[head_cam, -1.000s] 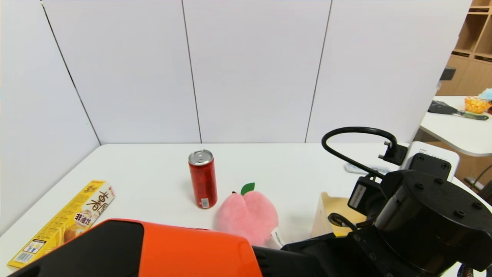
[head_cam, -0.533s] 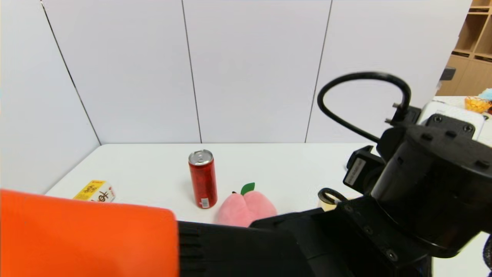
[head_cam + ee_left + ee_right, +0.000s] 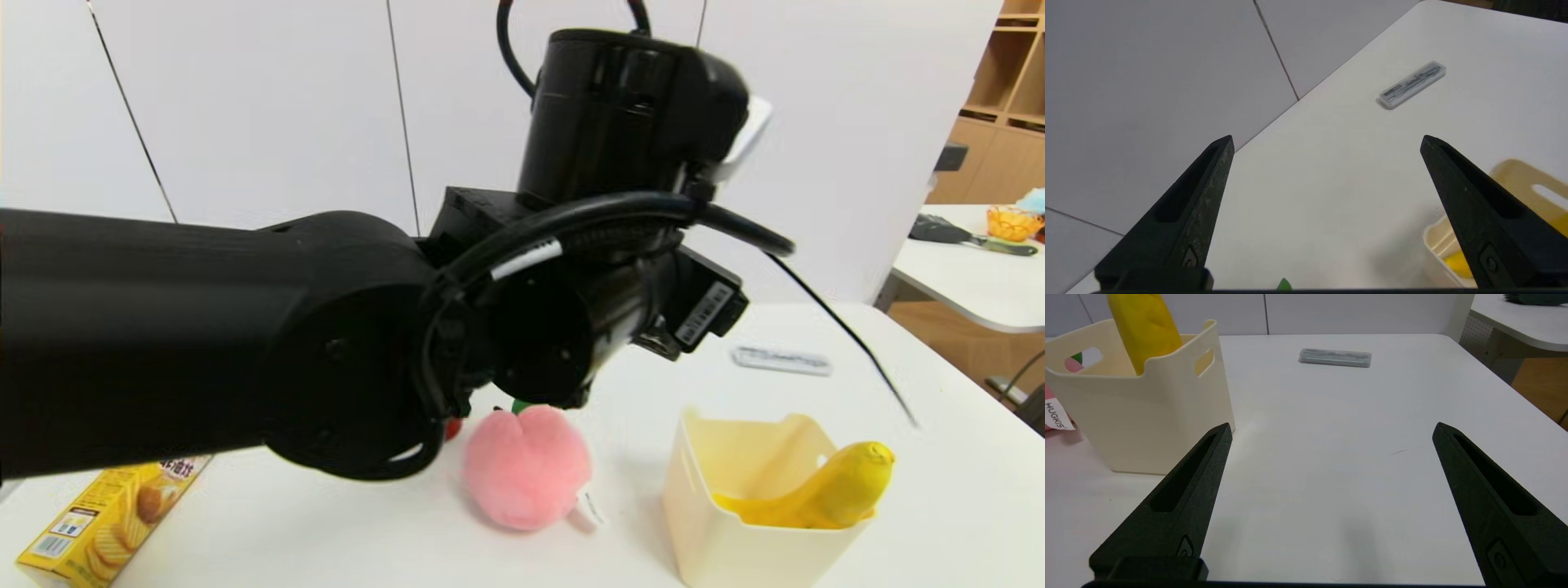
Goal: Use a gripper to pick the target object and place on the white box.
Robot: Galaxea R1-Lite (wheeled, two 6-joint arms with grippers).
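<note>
My left arm (image 3: pixel 343 327) has swung up and across from where it hid the white box (image 3: pixel 735 547) a moment ago. The banana (image 3: pixel 824 490) now lies in the box, one end propped above the rim. My left gripper (image 3: pixel 1327 141) is over the surface (image 3: pixel 1331 204), fingers wide apart and empty, so I judge the placing done, with only retreat left. My right gripper (image 3: pixel 1333 426) idles, spread, beside the box. The right wrist view shows the tag (image 3: pixel 1057 414) reading HUGKIS; the head view shows the yellow carton (image 3: pixel 106 523), absent from both wrist views.
</note>
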